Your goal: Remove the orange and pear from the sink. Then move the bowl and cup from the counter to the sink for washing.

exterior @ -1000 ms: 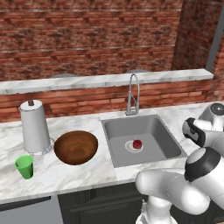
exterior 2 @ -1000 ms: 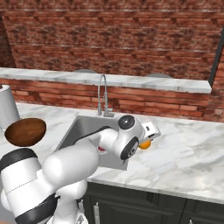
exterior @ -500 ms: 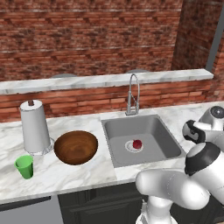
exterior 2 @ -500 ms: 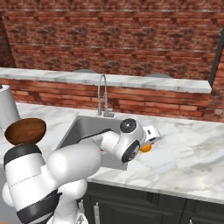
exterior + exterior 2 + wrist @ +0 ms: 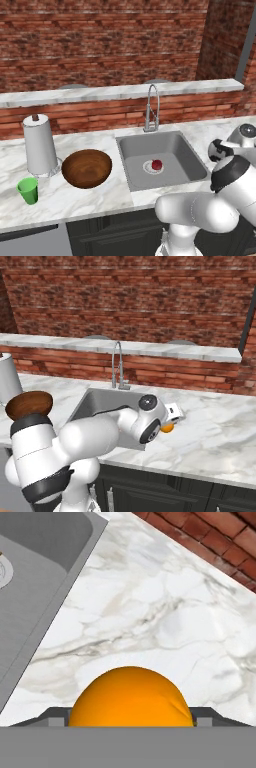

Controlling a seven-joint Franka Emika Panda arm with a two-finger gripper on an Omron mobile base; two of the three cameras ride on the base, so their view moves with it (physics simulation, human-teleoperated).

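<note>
The orange [image 5: 131, 697] sits low between my gripper's [image 5: 131, 716] fingers, which press against both its sides, so the gripper is shut on it. It is at or just above the white marble counter [image 5: 150, 612], right of the sink [image 5: 45, 542]; the orange [image 5: 167, 428] peeks out under the hand. Whether it touches the marble I cannot tell. The dark red pear [image 5: 157, 164] lies on the drain in the sink [image 5: 175, 147]. Left of the sink stand the brown wooden bowl [image 5: 86, 168] and the green cup [image 5: 28, 190].
A paper towel roll [image 5: 40, 145] stands behind the bowl. The curved steel tap [image 5: 151, 107] rises at the back of the sink, under the raised marble ledge [image 5: 125, 91] along the brick wall. Bare marble stretches right of the orange.
The arm has shifted only slightly and the orange has sunk a touch towards the counter. The pear, bowl and cup have not moved.
</note>
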